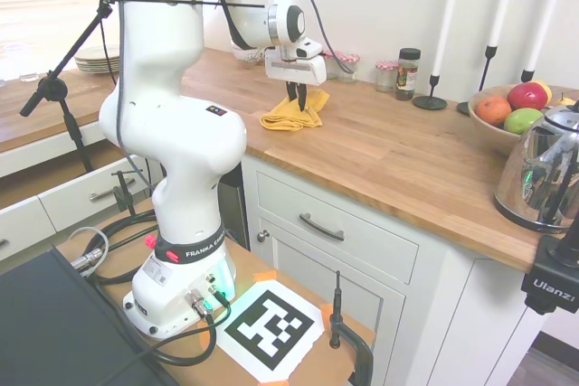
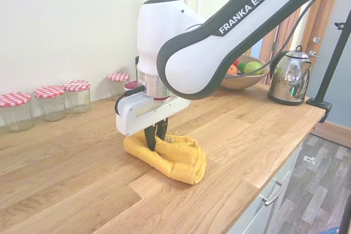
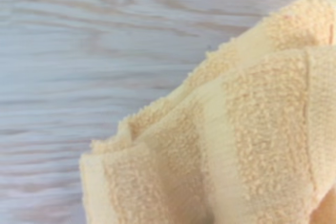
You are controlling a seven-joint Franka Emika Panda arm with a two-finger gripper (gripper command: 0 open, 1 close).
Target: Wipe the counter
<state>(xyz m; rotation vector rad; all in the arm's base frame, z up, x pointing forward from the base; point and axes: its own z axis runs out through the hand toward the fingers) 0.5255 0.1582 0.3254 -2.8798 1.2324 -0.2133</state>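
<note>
One tool [image 2: 156, 142] presses down, fingers pinching the yellow terry cloth [image 2: 174, 159] on the bench [image 2: 66, 190], near the red-lidded jars [image 2: 50, 102].

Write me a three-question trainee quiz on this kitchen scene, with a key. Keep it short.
1. True or false: the gripper is pressed down into the yellow cloth on the counter.
2. What sits in the bowl beside the kettle? A) fruit B) plates C) jars
3. Fill in: the jars along the wall have red-and-white checked ____.

Key: 1 true; 2 A; 3 lids.
</note>
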